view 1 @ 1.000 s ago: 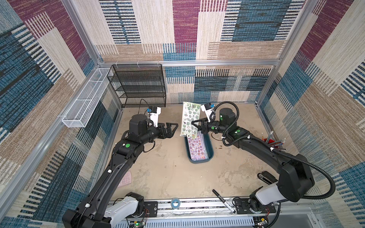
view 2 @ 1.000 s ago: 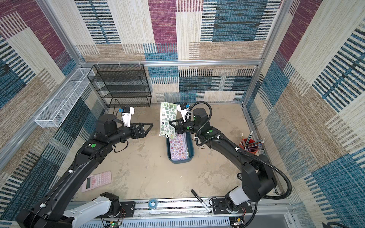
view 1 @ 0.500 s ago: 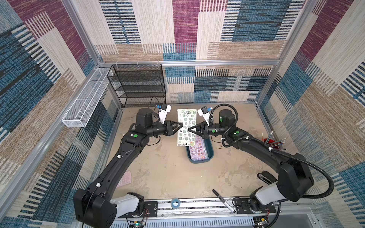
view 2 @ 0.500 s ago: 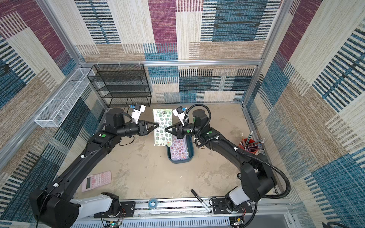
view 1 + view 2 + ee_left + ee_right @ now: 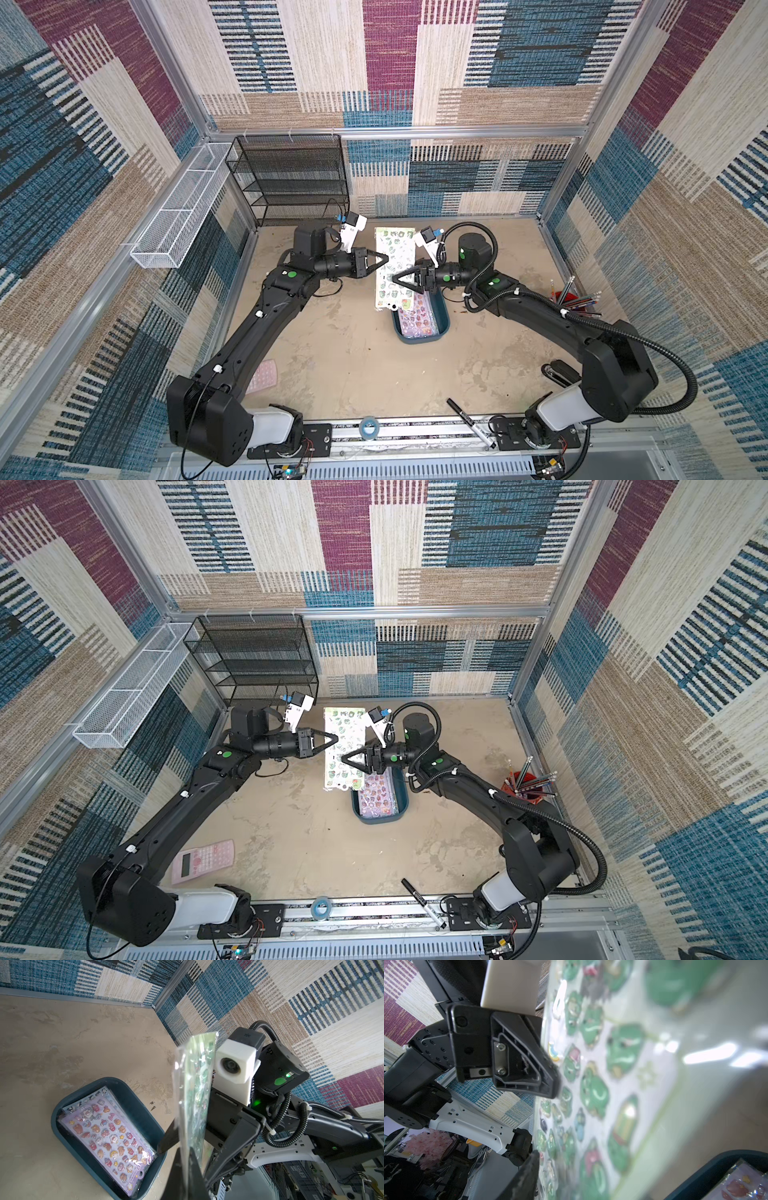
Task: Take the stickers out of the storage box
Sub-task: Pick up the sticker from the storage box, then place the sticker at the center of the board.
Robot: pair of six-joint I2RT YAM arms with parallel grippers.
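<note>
One green sticker sheet (image 5: 395, 253) is pinched by the left gripper (image 5: 386, 260); the right gripper (image 5: 395, 279) straddles it, fingers parted. Five o'clock of it, the storage box (image 5: 420, 338) holds at least two more sheets (image 5: 415, 320).

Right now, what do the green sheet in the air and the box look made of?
Green sheet: probably printed paper or card in a clear glossy plastic sleeve; it glares and its edge crinkles. Box: apparently moulded plastic, dark teal, smooth and semi-matt, with rounded corners and only a dull sheen.

Patchwork woven walls (image 5: 390, 62), mottled beige floor (image 5: 353, 365), black mesh rack (image 5: 291, 178), white wire basket (image 5: 178, 216)
</note>
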